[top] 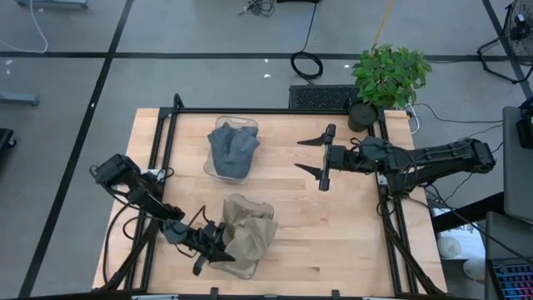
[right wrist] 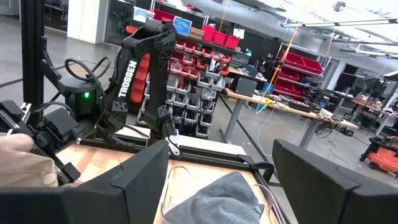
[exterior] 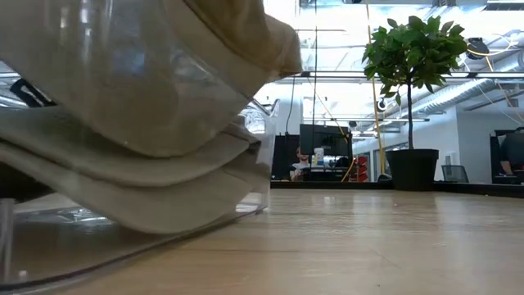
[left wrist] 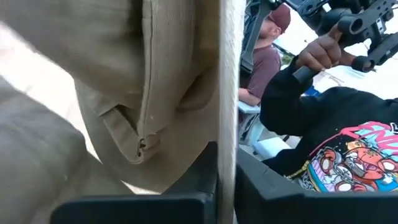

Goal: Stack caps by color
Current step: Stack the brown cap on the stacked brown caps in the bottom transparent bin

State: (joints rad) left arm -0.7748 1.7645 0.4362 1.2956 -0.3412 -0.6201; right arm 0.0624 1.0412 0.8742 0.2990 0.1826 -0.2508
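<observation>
On the wooden table [top: 333,225], two clear bins are seen from above: the far bin [top: 231,150] is filled with slate blue-grey caps [top: 232,148], and the near bin [top: 246,237], close to the front edge, is filled with tan caps [top: 248,232]. The left tool [top: 215,247] is found at the left edge of the tan pile, its fingers drawn nearly together on a fold of tan cap; in the left wrist view, a thin edge of tan fabric [left wrist: 227,112] is seen pinched in the narrow gap between the two dark fingers [left wrist: 143,210], with more tan cloth [left wrist: 93,93] pressed close against the camera. From table height, the tan caps [exterior: 147,98] are seen layered inside the clear bin wall [exterior: 246,197], the topmost one bulging above the rim. The right tool [top: 323,157] is held above bare table, to the right of the blue-grey pile and apart from it, with its fingers spread wide and nothing between them; in the right wrist view a blue-grey cap [right wrist: 217,198] is seen beyond the two parted fingers [right wrist: 134,186]. A potted plant [top: 388,77] is stood at the far right corner of the table. Two people [left wrist: 336,137] are visible beyond the table in the left wrist view.
</observation>
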